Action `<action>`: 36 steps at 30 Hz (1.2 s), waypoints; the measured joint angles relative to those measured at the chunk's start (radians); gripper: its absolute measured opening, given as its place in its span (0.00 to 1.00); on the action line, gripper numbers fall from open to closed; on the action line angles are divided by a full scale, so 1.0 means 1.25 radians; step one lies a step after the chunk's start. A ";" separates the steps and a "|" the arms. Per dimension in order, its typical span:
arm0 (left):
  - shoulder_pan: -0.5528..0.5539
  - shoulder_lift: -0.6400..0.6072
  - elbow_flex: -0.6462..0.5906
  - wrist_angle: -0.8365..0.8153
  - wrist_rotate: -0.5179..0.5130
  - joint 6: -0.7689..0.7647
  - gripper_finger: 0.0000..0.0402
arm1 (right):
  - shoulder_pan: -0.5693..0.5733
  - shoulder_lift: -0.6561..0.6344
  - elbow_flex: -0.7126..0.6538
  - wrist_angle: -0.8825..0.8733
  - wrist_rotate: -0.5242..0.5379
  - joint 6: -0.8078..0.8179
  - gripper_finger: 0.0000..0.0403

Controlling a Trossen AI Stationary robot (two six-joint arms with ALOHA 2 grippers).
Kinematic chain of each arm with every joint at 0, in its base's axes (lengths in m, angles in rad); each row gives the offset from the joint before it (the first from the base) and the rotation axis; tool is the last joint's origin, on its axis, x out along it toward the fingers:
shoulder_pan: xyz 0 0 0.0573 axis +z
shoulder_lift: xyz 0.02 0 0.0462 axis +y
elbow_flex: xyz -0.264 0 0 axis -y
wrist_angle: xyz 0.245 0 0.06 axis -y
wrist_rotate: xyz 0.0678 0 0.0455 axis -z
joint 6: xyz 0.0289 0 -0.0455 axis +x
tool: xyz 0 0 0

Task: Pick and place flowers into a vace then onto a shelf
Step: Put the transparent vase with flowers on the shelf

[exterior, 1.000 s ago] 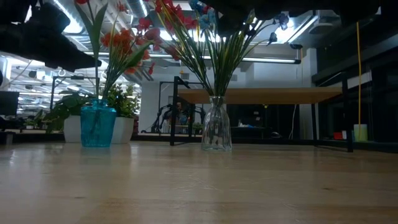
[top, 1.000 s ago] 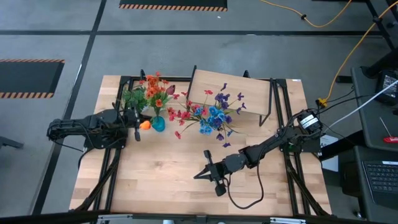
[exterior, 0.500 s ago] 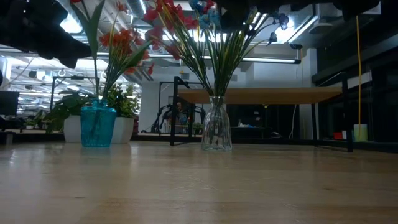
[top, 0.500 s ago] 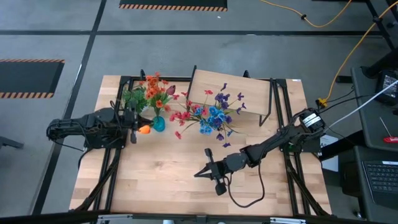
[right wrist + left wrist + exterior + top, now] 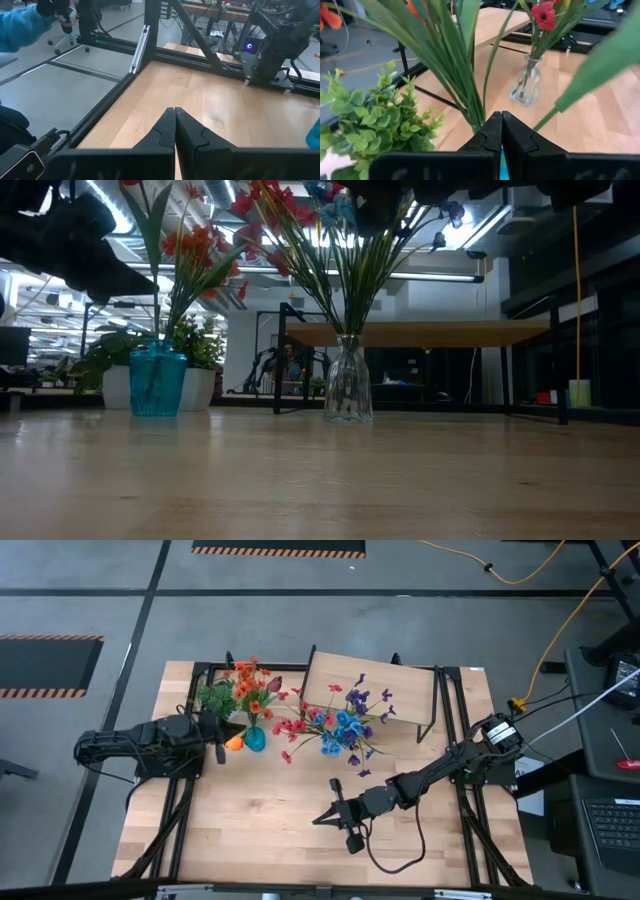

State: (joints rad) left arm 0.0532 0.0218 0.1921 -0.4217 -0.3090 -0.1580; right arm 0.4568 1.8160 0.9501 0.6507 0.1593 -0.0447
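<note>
The left tool point(image 5: 220, 743) hangs just beside the blue vase point(image 5: 255, 739) at the bench's left rear. In its wrist view its two fingers are pressed together, and the green stems rise just past their tips. The orange tulip point(image 5: 233, 741) shows right at the tool in the high view, but whether the closed fingers actually pinch its stem I cannot tell. My reading is that the tool sits this low and this close so the stem can be steered into the vase's narrow mouth.

The right tool point(image 5: 338, 817) waits over bare wood toward the front of the bench point(image 5: 250, 830), fingers together and holding nothing, well apart from the flowers, probably parked there to stay out of the other arm's way.

There are two vases. The blue one carries orange and red flowers point(image 5: 250, 680). The clear glass vase point(image 5: 349, 393) carries a spray of red, blue and purple flowers point(image 5: 340, 727) that fans wide because its stems are gathered only at the neck. Behind the blue vase stands a leafy plant point(image 5: 212, 695) in a white pot. One shelf point(image 5: 365, 690) stands at the rear on black legs, and neither vase is on it yet.
</note>
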 joint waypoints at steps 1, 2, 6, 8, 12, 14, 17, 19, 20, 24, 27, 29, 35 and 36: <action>0.000 0.003 0.000 0.000 0.000 -0.017 0.01 | 0.000 0.000 0.000 -0.001 0.000 -0.001 0.00; 0.000 0.006 0.000 0.000 0.000 -0.031 0.02 | 0.000 0.000 0.000 -0.002 0.000 -0.006 0.00; 0.000 0.007 0.000 0.000 -0.005 -0.041 0.08 | 0.000 0.000 0.000 -0.001 0.000 -0.011 0.00; 0.000 0.007 0.000 0.000 -0.002 -0.057 0.13 | 0.000 0.000 0.000 -0.001 0.000 -0.011 0.00; 0.000 0.007 0.000 0.005 0.034 -0.076 0.26 | 0.000 0.000 0.000 -0.001 0.000 -0.010 0.00; 0.000 0.007 0.000 0.005 0.049 -0.087 0.33 | 0.000 0.000 0.000 -0.001 0.000 -0.010 0.00; 0.000 0.007 -0.011 0.017 0.054 -0.089 0.42 | 0.000 0.000 0.000 -0.001 0.000 -0.010 0.00; 0.000 0.007 -0.026 0.018 0.062 -0.064 0.46 | 0.000 0.000 0.000 -0.006 0.000 -0.010 0.00; 0.000 0.007 -0.033 0.017 0.066 -0.055 0.48 | 0.000 0.000 0.000 -0.007 0.000 -0.010 0.00; 0.000 0.008 -0.049 0.015 0.051 -0.047 0.51 | 0.000 0.000 0.000 -0.007 0.000 -0.010 0.00; 0.000 0.007 -0.050 0.019 0.045 -0.034 0.51 | 0.000 -0.001 0.000 -0.009 0.000 -0.002 0.00; 0.000 0.007 -0.050 0.027 0.045 -0.015 0.50 | 0.000 -0.003 0.000 -0.022 0.000 0.016 0.00; 0.000 0.007 -0.050 0.043 0.061 0.005 0.50 | 0.033 -0.063 0.000 -0.159 0.104 0.092 0.00; 0.000 0.007 -0.050 0.043 0.070 0.005 0.50 | 0.046 -0.079 0.000 -0.194 0.140 0.099 0.00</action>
State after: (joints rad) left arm 0.0532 0.0307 0.1295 -0.3684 -0.2215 -0.1516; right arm 0.5147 1.7167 0.9501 0.4086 0.3343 0.0787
